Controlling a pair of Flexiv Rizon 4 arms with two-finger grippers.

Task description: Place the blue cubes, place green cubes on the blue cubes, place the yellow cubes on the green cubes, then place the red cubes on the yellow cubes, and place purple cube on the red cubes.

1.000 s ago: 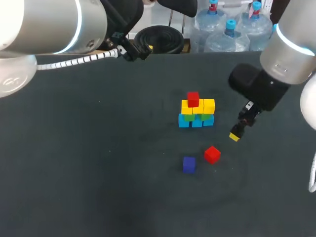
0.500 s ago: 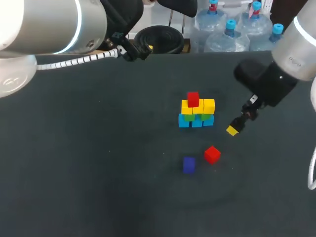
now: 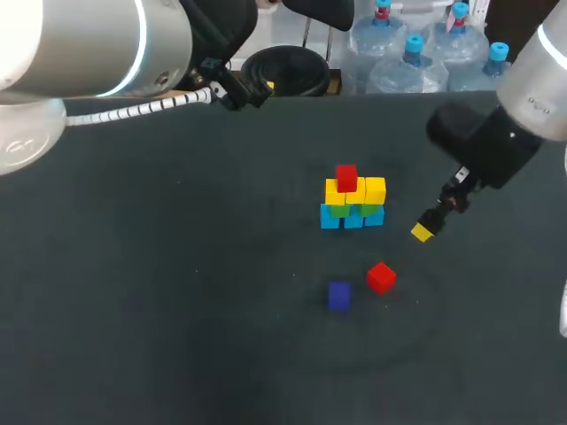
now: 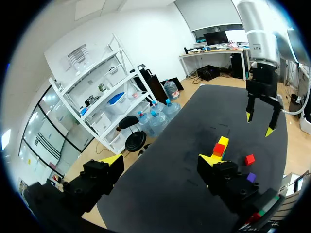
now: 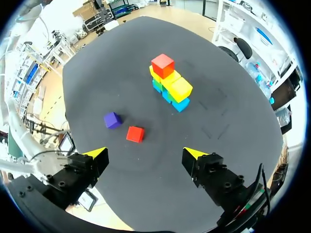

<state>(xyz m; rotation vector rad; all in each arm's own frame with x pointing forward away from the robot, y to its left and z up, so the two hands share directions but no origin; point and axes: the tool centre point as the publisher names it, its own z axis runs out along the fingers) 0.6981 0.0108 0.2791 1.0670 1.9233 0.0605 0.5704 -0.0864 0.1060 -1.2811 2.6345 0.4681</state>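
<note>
Red cube [image 3: 381, 277] and purple cube [image 3: 338, 295] lie near the stack [image 3: 353, 199], on its robot-facing side, awaiting the upper tiers. Right gripper [image 5: 144, 154], fingers apart and empty, hovers beside the stack, likely for pickup. Left gripper [image 4: 161, 160], also spread, is parked well clear.

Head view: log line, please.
stack: top red cube placed | loose red cube, purple cube | right fingers: open, empty | left fingers: open
</note>
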